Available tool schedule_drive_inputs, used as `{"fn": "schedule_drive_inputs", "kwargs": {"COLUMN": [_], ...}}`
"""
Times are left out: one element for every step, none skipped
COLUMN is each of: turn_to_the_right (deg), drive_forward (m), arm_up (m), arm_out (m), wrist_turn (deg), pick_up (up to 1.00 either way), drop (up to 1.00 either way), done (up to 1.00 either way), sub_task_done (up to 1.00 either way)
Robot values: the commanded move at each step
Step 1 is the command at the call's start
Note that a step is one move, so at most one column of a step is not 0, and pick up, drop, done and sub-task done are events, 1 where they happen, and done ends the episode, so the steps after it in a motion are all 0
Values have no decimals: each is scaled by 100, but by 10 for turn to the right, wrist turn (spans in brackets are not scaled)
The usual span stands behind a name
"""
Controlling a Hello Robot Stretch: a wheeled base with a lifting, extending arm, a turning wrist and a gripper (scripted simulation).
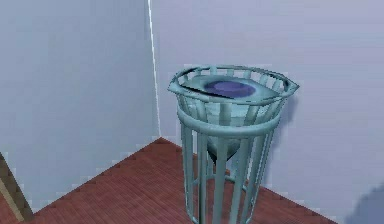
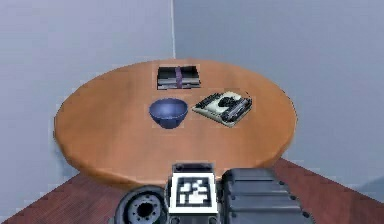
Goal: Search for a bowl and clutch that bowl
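A dark blue bowl (image 2: 168,112) stands upright near the middle of a round wooden table (image 2: 100,140) in the arm side view. At that view's bottom edge a white square with black marks (image 2: 192,192) sits on dark robot parts. The gripper's dark body (image 2: 145,208) lies just right of it, below the table's near rim. Its far end cannot be made out, so I cannot tell whether it holds anything.
On the table behind the bowl lie a dark flat box (image 2: 179,76) and a pale tray with dark items (image 2: 225,105). In the forward view a teal slatted stand (image 1: 228,130) with a purple dish on top stands in a room corner on red-brown floor.
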Motion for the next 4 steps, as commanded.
{"fn": "schedule_drive_inputs", "kwargs": {"turn_to_the_right": [0,0,0,0], "drive_forward": [0,0,0,0], "arm_up": [0,0,0,0], "arm_out": [48,0,0,0], "wrist_turn": [0,450,450,450], "pick_up": [0,0,0,0], "drop": [0,0,0,0], "done": [0,0,0,0], "sub_task_done": [0,0,0,0]}}
